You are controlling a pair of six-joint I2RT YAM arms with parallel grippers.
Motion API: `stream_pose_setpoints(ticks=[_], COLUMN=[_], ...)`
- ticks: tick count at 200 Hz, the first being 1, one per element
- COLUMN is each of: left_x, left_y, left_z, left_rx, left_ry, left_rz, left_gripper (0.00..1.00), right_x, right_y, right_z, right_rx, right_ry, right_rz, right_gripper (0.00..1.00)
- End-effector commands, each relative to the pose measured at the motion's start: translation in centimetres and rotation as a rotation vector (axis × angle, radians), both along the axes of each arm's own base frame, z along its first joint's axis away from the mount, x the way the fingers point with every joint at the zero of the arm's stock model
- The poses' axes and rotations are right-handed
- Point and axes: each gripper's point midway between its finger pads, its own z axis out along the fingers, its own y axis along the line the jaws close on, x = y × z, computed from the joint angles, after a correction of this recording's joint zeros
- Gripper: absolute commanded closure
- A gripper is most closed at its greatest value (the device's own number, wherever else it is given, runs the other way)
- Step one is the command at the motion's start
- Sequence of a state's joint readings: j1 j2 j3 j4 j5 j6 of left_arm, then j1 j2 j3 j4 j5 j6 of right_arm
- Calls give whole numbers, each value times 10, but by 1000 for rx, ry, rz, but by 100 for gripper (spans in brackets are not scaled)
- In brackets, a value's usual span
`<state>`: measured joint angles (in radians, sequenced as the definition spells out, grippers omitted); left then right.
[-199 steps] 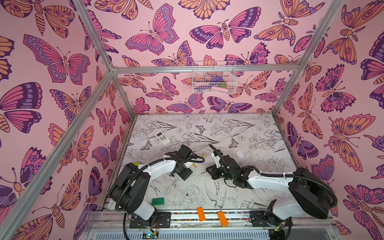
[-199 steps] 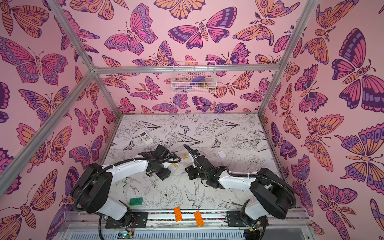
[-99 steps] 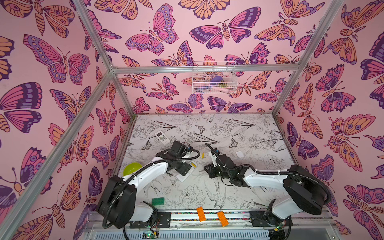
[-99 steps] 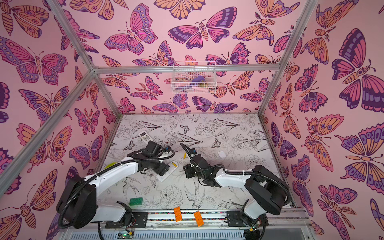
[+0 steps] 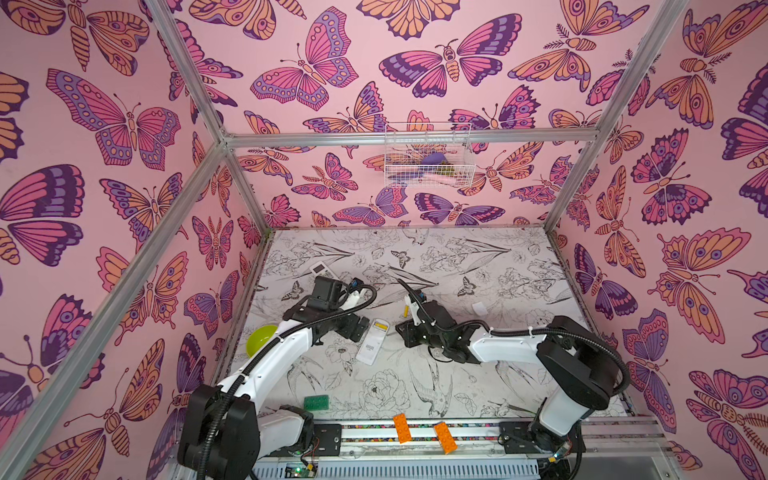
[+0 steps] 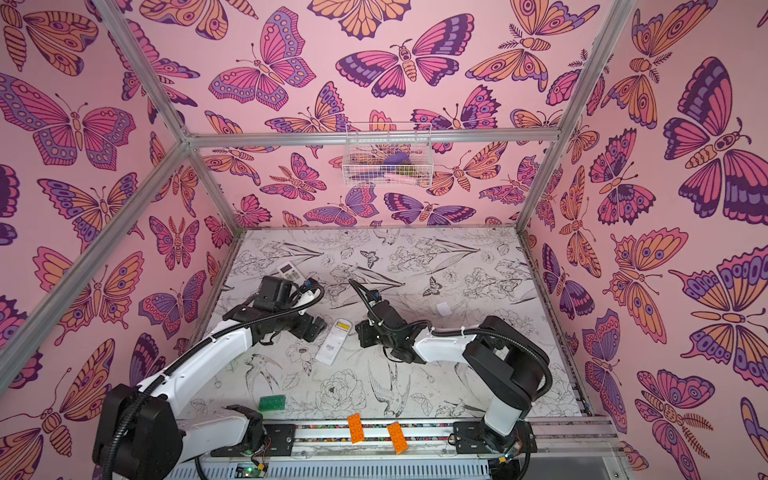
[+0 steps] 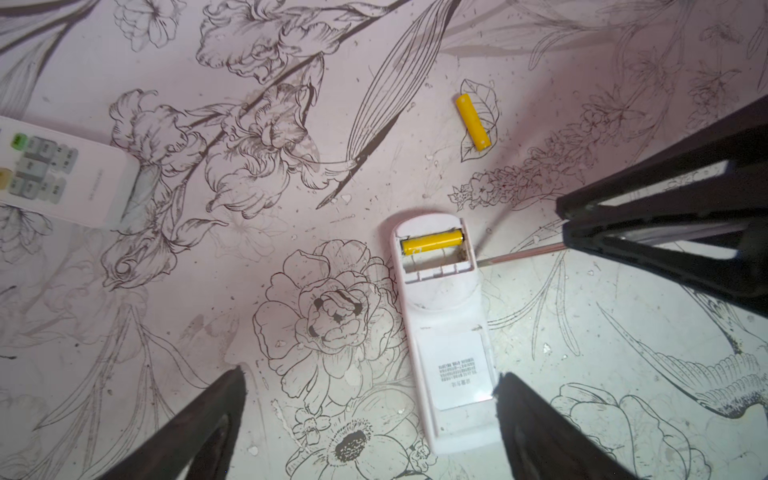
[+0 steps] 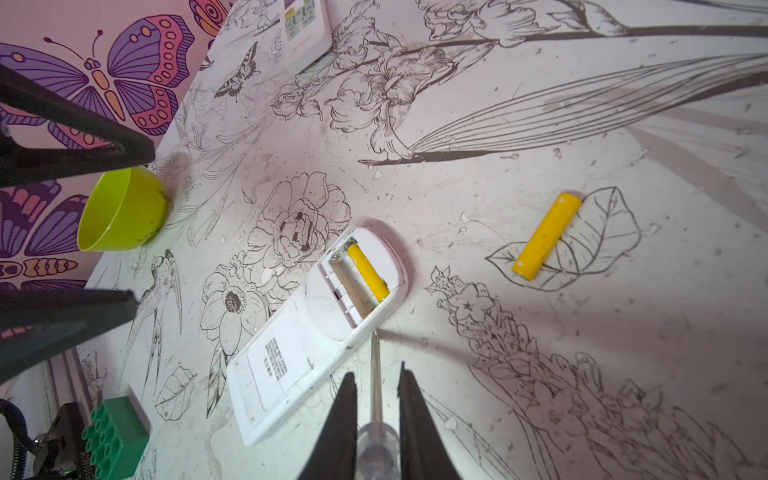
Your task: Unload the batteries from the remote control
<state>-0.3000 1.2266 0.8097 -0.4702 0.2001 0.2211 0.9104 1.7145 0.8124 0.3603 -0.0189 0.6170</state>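
A white remote control (image 5: pixel 372 343) (image 7: pixel 449 332) lies face down mid-table with its battery bay uncovered. One of the batteries, yellow (image 7: pixel 432 242) (image 8: pixel 368 272), sits in the bay; the slot beside it is bare. A second yellow battery (image 7: pixel 473 121) (image 8: pixel 546 235) (image 5: pixel 405 311) lies loose on the mat behind the remote. My left gripper (image 7: pixel 370 376) (image 5: pixel 357 328) stands open, one finger on each side of the remote's label end, holding nothing. My right gripper (image 8: pixel 377 372) (image 5: pixel 402 332) is shut on a clear-handled screwdriver (image 8: pixel 377 440), whose tip rests at the remote's edge beside the bay.
Another remote (image 5: pixel 322 269) (image 7: pixel 62 174) lies button side up at the back left. A green bowl (image 5: pixel 261 338) (image 8: pixel 120 212) stands by the left wall, a green brick (image 5: pixel 316 402) near the front, two orange bricks (image 5: pixel 402 428) on the rail, and a small white cover (image 5: pixel 479 308) at the right.
My left gripper has opened and drawn back to the left off the remote, which now lies uncovered. The right gripper with the screwdriver has edged left towards the remote.
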Motion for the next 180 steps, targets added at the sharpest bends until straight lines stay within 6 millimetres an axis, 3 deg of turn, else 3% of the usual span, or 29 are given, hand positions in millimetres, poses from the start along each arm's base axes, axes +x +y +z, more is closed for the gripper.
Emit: stream_pose_setpoints(ticks=[1, 75, 130, 180], left_x=[-3, 0, 5, 16], left_y=[5, 18, 28, 33], left_z=[0, 6, 11, 32], left_rx=[-14, -8, 21, 48], left_ry=[2, -30, -62, -115], left_rz=[5, 29, 41, 30], left_gripper=[1, 1, 1, 0], right_x=[4, 16, 18, 14], right_y=[6, 26, 60, 84], right_z=[-12, -17, -19, -21], right_rx=[-41, -21, 49, 97], right_ry=[8, 2, 39, 71], right_rz=[22, 84, 177, 252], right_gripper=[100, 100, 100, 100])
